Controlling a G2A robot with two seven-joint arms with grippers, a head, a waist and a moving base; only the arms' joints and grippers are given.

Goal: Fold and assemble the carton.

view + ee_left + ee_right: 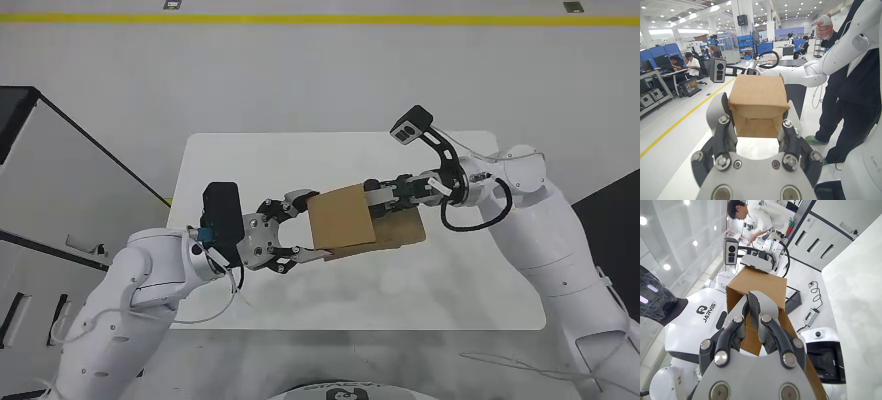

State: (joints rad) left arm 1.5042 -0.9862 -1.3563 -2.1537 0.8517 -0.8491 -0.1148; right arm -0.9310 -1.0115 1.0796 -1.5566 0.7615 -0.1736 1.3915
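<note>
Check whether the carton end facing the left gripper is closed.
No, at the left gripper the carton is open-ended, its hollow inside visible.

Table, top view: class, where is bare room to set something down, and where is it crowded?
Bare: the table strip between carton and far edge, and the strip between carton and near edge. Crowded: the middle, where left gripper and right gripper are at the carton.

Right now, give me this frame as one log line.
carton: squared-up tube, held over table | left hand: grips its open end across the outside | right hand: closed and empty at the other end
</note>
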